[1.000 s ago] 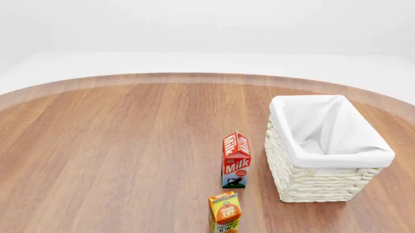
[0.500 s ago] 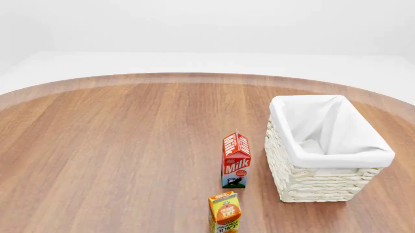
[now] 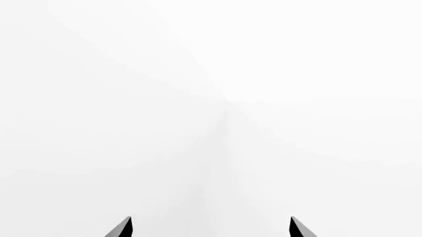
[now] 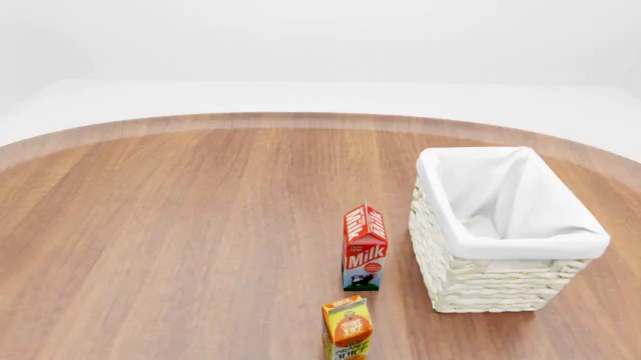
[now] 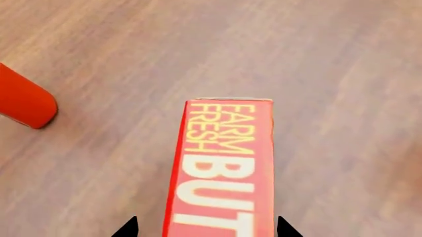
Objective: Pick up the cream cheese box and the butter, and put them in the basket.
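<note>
The butter [image 5: 228, 163], a red-orange box with yellow lettering, lies flat on the wooden table in the right wrist view. My right gripper [image 5: 206, 229] is open just over its near end, one fingertip [image 5: 126, 228] on each side with a gap to the box. Seen from its own wrist camera, my left gripper [image 3: 211, 228] is open with nothing between its fingertips [image 3: 123, 228], and only a blank white background lies beyond. The basket [image 4: 561, 238], white wicker with a cloth liner, stands at the right of the table. The cream cheese box is out of view. Neither gripper shows in the head view.
A red milk carton [image 4: 365, 246] stands just left of the basket, and an orange juice carton [image 4: 347, 328] stands nearer the front edge. In the right wrist view a red rounded object [image 5: 23, 101] lies on the table beside the butter.
</note>
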Controlling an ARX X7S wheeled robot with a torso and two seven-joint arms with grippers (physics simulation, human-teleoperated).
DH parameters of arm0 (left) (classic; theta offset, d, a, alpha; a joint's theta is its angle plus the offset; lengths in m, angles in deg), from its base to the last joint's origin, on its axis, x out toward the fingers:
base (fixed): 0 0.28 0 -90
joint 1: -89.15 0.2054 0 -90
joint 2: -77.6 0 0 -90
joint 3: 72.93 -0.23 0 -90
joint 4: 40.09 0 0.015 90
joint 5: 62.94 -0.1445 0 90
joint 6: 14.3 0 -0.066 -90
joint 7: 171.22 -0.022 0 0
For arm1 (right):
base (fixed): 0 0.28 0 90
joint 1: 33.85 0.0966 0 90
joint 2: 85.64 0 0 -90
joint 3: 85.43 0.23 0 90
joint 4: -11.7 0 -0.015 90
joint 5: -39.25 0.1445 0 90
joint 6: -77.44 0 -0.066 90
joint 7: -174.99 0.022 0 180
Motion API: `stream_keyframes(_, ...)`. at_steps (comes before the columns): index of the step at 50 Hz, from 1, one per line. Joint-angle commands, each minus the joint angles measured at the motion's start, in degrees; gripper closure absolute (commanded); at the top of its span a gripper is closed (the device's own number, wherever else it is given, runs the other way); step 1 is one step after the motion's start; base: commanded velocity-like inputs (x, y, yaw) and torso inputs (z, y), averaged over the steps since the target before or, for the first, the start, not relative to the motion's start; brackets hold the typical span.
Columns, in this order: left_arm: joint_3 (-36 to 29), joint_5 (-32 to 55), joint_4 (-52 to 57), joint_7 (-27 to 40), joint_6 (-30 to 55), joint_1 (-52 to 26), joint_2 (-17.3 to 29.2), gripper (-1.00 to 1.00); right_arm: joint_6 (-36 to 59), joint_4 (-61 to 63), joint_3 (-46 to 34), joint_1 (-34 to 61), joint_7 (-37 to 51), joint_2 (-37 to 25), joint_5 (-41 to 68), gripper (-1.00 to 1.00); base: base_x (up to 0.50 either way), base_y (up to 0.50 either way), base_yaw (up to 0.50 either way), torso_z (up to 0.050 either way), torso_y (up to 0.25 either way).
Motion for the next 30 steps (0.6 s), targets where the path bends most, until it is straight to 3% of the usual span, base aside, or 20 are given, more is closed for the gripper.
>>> stream_keyframes(1,1.3,-0.8,0.1,-1.8,-0.6,0.2,-1.2,-1.0,-0.6,-1.5,1.4,-0.4,-2.8,1.0,-0.7,-1.0,0.0,0.0,0.0,0.0,0.0)
stream_keyframes(28,1.6,-0.7,0.1,-1.9,-0.6,0.2,-1.3,-1.0,-2.2,-5.2,0.9,-0.9,-5.8,0.5,-1.7,-1.0,0.0,0.0,0.0,0.0,0.0)
stream_keyframes(29,1.5,-0.8,0.1,-1.9,-0.5,0.2,-1.3,-1.0,-2.1,-5.0,0.6,-0.6,-5.7,0.5,-2.5,1.0,0.0,0.0,0.0,0.0,0.0)
stream_keyframes(30,1.5,-0.8,0.1,-1.9,-0.5,0.2,-1.3,-1.0,-1.9,-4.9,0.4,-0.4,-5.9,0.5,-2.5,1.0,0.0,0.0,0.0,0.0,0.0)
